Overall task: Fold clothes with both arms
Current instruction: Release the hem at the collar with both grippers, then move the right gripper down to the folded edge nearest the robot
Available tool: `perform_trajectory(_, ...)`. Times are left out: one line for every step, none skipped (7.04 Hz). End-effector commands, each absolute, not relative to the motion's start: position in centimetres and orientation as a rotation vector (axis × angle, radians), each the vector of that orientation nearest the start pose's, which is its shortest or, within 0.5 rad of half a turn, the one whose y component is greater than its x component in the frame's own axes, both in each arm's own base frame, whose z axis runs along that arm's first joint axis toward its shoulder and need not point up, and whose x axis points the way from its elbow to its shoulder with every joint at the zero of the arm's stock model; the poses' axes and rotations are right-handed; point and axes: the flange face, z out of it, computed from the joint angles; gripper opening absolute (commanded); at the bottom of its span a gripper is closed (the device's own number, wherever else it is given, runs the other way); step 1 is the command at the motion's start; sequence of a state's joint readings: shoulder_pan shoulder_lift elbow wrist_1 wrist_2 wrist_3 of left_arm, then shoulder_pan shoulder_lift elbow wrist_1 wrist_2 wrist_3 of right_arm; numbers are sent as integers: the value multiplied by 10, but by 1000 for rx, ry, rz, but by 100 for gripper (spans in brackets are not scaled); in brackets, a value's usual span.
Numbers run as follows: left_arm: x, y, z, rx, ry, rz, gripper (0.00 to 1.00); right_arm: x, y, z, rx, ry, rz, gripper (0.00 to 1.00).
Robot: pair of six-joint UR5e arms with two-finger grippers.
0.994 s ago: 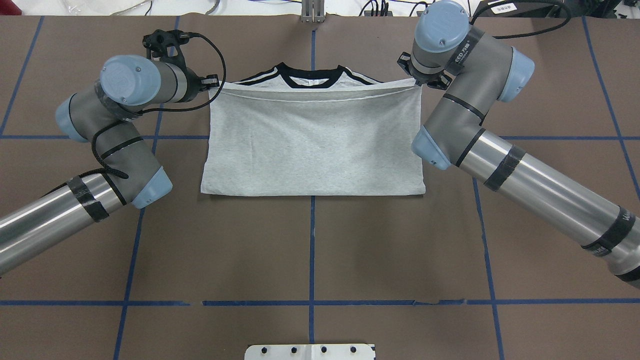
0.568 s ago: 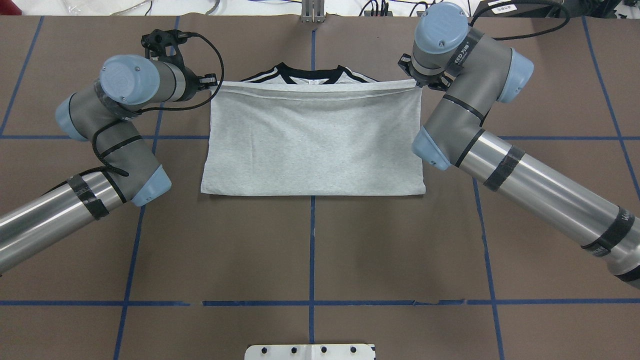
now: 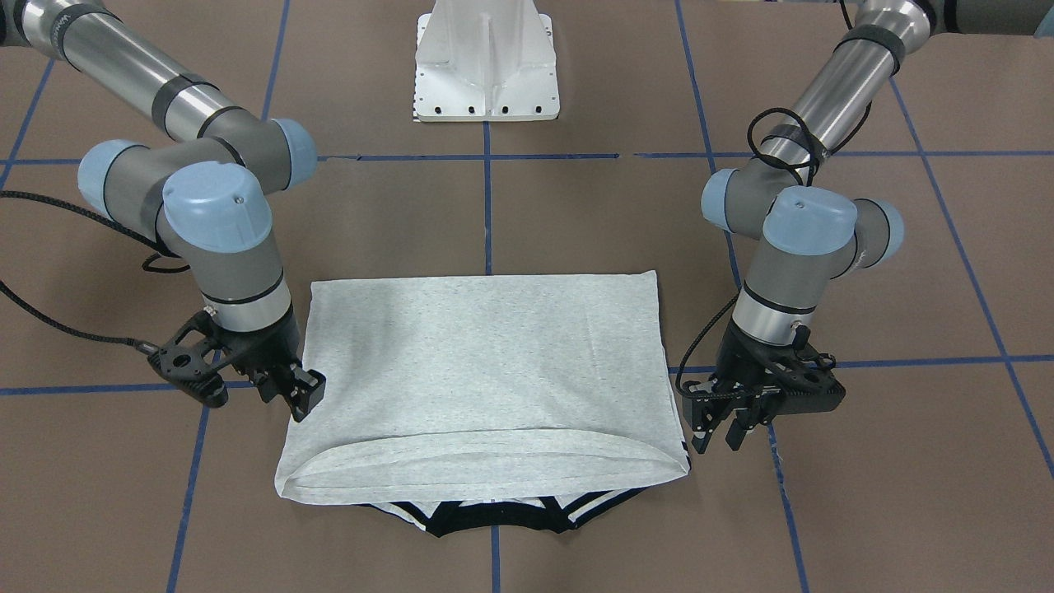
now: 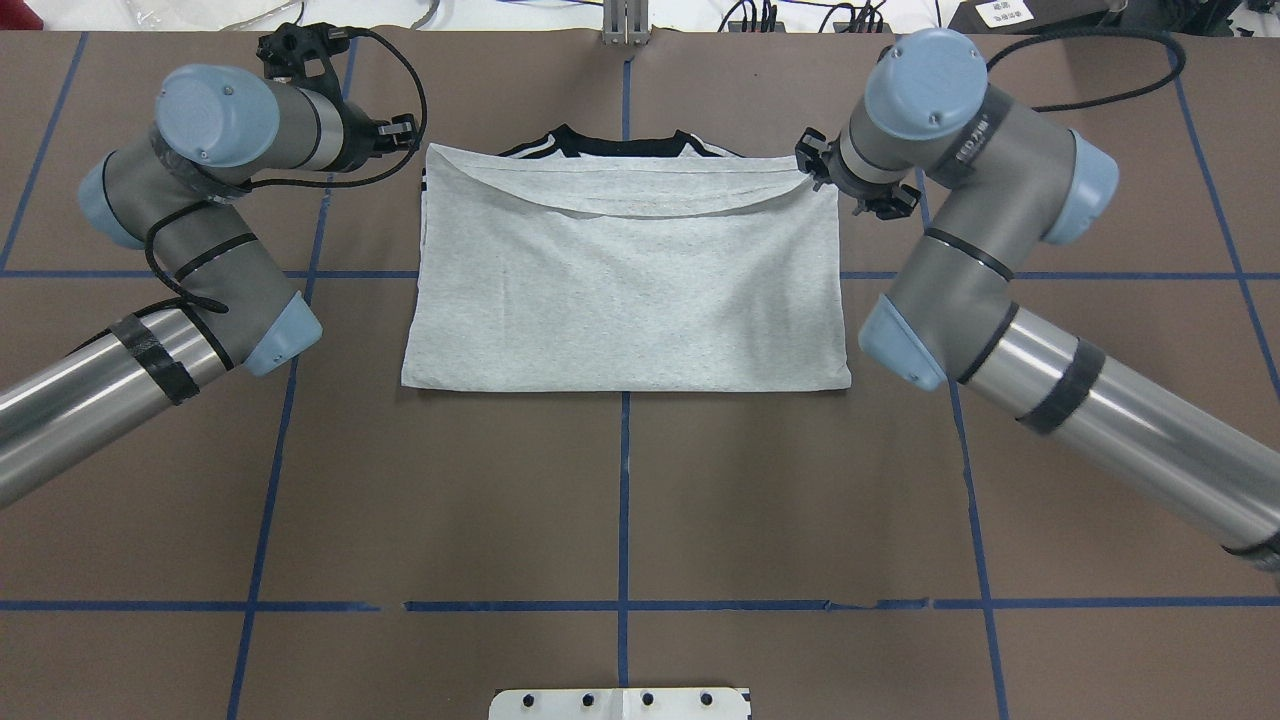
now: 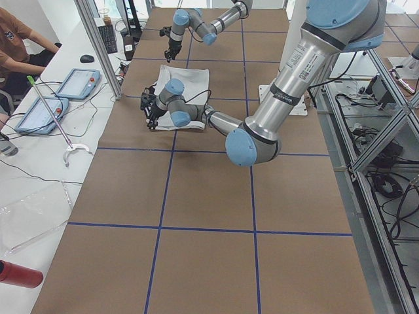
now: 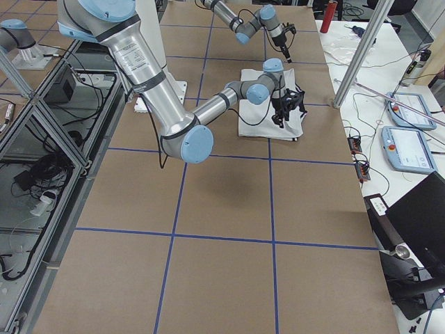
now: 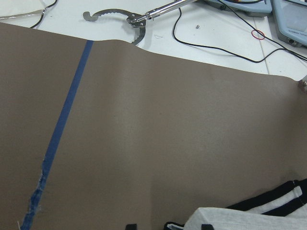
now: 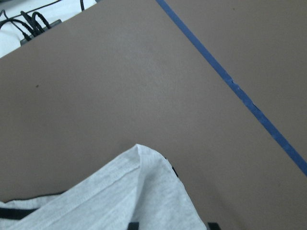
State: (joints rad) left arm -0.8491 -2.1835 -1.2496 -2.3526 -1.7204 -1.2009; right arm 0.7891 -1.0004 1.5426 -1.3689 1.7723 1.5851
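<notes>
Spread jaws on the left gripper (image 3: 715, 436): both fingers stand apart with nothing between them, just beside the T-shirt's far left corner and off the cloth. In the left wrist view the two fingertips (image 7: 130, 225) show at the bottom edge, wide apart, with the shirt corner and its black stripes (image 7: 283, 196) low to one side.

The T-shirt (image 4: 625, 290) lies flat on the brown table (image 4: 620, 500), centred on a blue tape line (image 4: 623, 490) and folded in half into a grey rectangle. Its fold is toward the robot and its hem (image 4: 640, 205) toward the far edge. The top layer's hem sags in a shallow curve. Beyond it the black collar trim (image 4: 620, 145) and the shoulder stripes peek out.

The right gripper (image 3: 300, 399) sits at the shirt's far right corner with its jaws also spread. The right wrist view shows its fingertips (image 8: 133, 225) far apart at the bottom edge, the hem corner lying in the gap. Whether a finger touches the cloth cannot be told.

White lettering (image 4: 965, 150) runs along the right arm's wrist sleeve, too small to read. A white pedestal base (image 3: 487, 66) stands at the robot's edge of the table.
</notes>
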Motion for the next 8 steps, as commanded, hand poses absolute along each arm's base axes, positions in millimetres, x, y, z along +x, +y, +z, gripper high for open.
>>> perform_trajectory(407,-643,357,486,979,-340,55,-401,-502,338,39,-821,730,70)
perform_trajectory(407,-641,357,485,981,-341,55,-415,-479,351,-17,-814,778,73)
perform_trajectory(406,-640,358,486,981,-342,55,-434,-460,356,-73,-808,863,83)
perform_trajectory(405,-640,356,488,985,-342,55,-448,-447,358,-89,-802,901,82)
perform_trajectory(405,-640,354,489,988,-343,56,-462,-431,367,-89,-782,897,82)
perform_trajectory(405,-639,352,491,990,-342,56,-469,-424,367,-85,-780,894,82)
perform_trajectory(405,-639,352,492,989,-343,56,-470,-422,376,-86,-764,888,80)
perform_trajectory(405,-639,352,492,989,-343,56,-471,-419,378,-88,-760,888,72)
